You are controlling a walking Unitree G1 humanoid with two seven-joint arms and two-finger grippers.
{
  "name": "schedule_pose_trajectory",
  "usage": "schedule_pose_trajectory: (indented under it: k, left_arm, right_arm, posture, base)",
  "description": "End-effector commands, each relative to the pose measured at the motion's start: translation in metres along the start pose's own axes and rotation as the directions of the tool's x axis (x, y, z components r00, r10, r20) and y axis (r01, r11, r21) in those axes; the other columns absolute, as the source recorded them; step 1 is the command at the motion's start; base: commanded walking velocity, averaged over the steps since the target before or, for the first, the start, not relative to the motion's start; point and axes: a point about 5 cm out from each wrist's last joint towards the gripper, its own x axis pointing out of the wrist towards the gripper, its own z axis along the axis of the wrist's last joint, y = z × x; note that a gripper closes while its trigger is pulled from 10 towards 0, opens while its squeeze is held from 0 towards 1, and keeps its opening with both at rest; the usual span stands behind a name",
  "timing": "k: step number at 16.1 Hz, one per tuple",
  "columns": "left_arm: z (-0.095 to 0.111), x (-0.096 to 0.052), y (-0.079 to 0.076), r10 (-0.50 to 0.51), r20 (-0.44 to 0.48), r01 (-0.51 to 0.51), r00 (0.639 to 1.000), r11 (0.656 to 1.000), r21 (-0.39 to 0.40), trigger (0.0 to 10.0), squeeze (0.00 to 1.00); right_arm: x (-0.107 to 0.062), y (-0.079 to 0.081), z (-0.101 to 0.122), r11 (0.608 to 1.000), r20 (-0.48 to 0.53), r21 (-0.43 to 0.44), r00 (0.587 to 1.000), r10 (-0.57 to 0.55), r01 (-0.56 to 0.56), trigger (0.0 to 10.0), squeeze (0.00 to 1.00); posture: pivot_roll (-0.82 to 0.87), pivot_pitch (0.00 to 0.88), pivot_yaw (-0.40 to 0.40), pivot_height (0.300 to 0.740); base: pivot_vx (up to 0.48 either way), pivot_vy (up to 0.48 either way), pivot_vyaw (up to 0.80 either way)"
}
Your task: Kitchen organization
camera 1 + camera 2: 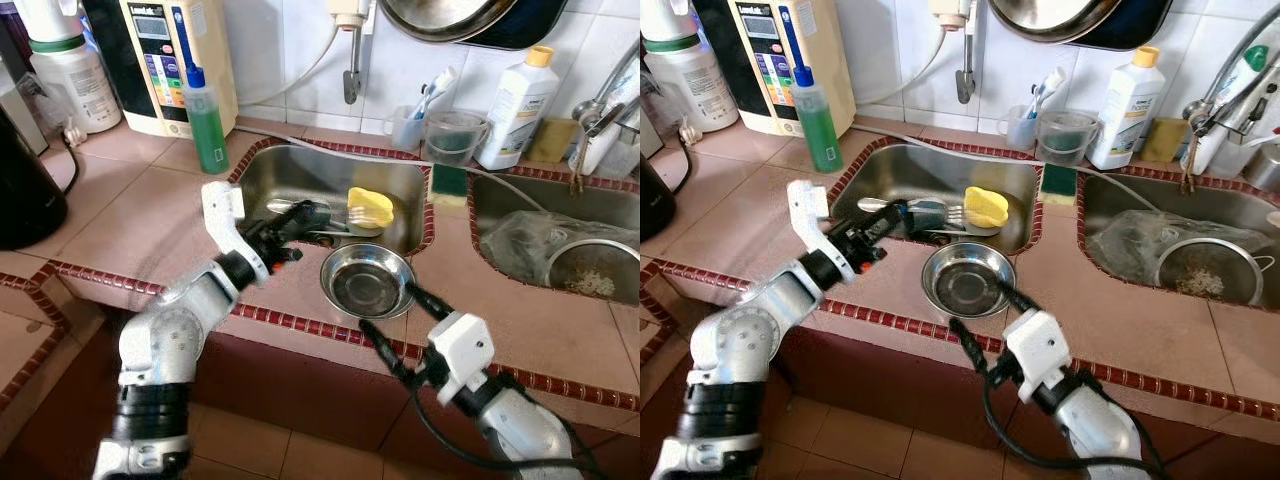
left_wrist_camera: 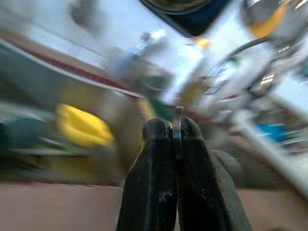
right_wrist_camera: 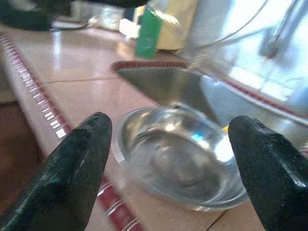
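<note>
A round steel bowl point(image 1: 367, 282) stands on the tiled counter between the sink and the front edge. My right gripper point(image 1: 388, 308) is open at the bowl's near rim, one finger on each side, holding nothing; the right wrist view shows the bowl point(image 3: 178, 161) between its fingers point(image 3: 77, 168). My left gripper point(image 1: 308, 213) reaches over the left sink basin point(image 1: 300, 170) and is shut on a thin metal utensil point(image 2: 177, 132). A spoon point(image 1: 283, 206), a fork and a yellow sponge point(image 1: 370, 207) lie in that basin.
A green soap bottle point(image 1: 205, 120) and a water purifier point(image 1: 170, 60) stand to the left of the left basin. A green scouring pad point(image 1: 449, 183), cups and a white bottle point(image 1: 515, 110) line the wall. The right basin holds a strainer point(image 1: 595, 265). A black kettle point(image 1: 25, 180) sits far left.
</note>
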Motion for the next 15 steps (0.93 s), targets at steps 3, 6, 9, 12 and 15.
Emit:
schedule_pose_trajectory:
  k: [3,6,9,12,15]
  left_arm:
    - [0.014,0.004,0.014,0.102,0.066,-0.114,0.993,0.970,0.217,10.0,0.00]
    - [0.017,0.003,0.025,0.139,0.088,-0.162,0.986,0.915,0.370,10.0,0.00]
    - [0.016,0.006,0.034,0.147,0.076,-0.166,0.986,0.873,0.458,10.0,0.00]
    - [0.006,0.011,0.042,0.159,0.025,-0.145,0.987,0.810,0.568,10.0,0.00]
    - [0.004,0.019,0.045,0.159,-0.008,-0.129,0.987,0.829,0.544,10.0,0.00]
  right_arm:
    - [0.004,-0.031,0.012,0.965,0.082,0.088,0.964,-0.255,0.247,10.0,0.00]
    - [-0.001,-0.055,0.011,0.882,0.056,0.210,0.895,-0.442,0.423,10.0,0.00]
    - [-0.005,-0.066,0.009,0.826,0.028,0.230,0.845,-0.534,0.515,10.0,0.00]
    - [-0.005,-0.066,0.005,0.803,-0.002,0.240,0.827,-0.562,0.546,10.0,0.00]
    - [-0.006,-0.065,0.005,0.804,-0.003,0.227,0.826,-0.563,0.549,10.0,0.00]
  posture:
    - [-0.16,0.000,0.018,0.740]
    - [-0.16,0.000,0.025,0.740]
    - [-0.16,0.000,0.030,0.740]
    - [-0.17,0.000,0.041,0.740]
    - [-0.18,0.000,0.053,0.740]
  base:
    - [0.000,0.000,0.00]
    - [0.000,0.000,0.00]
    - [0.000,0.000,0.00]
    - [0.000,0.000,0.00]
    - [0.000,0.000,0.00]
